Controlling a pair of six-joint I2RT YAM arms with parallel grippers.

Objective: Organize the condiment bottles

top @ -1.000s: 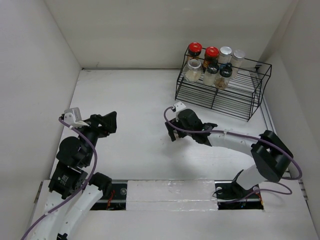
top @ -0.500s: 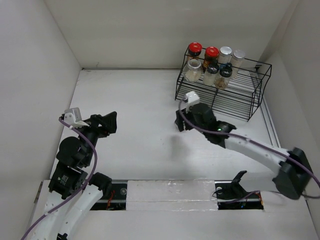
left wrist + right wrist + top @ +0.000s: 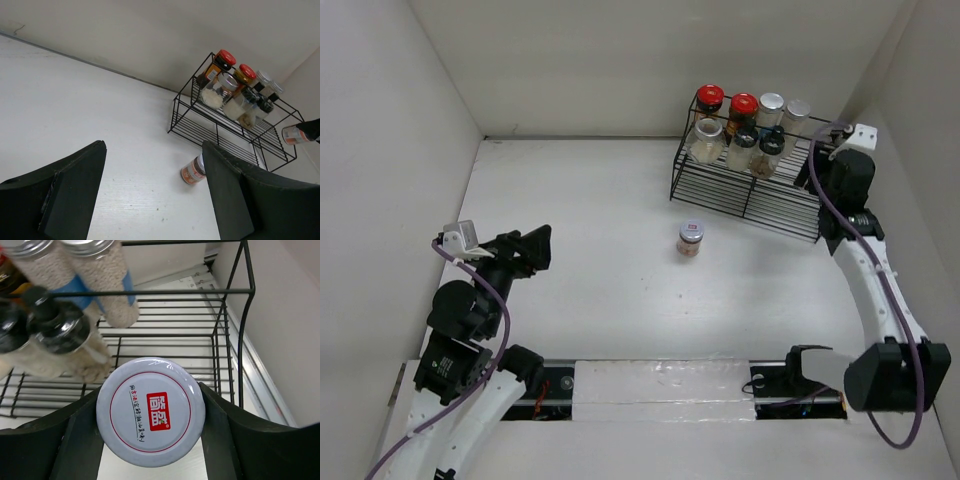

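My right gripper (image 3: 151,412) is shut on a jar with a white labelled lid (image 3: 150,390) and holds it over the right end of the black wire rack (image 3: 817,196). In the top view this gripper (image 3: 832,166) covers the jar; the left wrist view shows the jar (image 3: 292,135) in it. A second jar with an orange label (image 3: 691,239) stands alone on the table, also in the left wrist view (image 3: 192,172). Several jars sit at the rack's left end: two with red lids (image 3: 710,98), pale ones with silver lids (image 3: 771,102), and others below (image 3: 706,140). My left gripper (image 3: 533,248) is open and empty (image 3: 154,150).
The rack stands at the back right, close to the right wall (image 3: 920,120). Its right half holds no jars. White walls close the table on the left, back and right.
My right arm has swung from the table's middle to the rack's right end with a jar in its gripper. The orange-labelled jar now stands uncovered on the table. The left arm barely moved.
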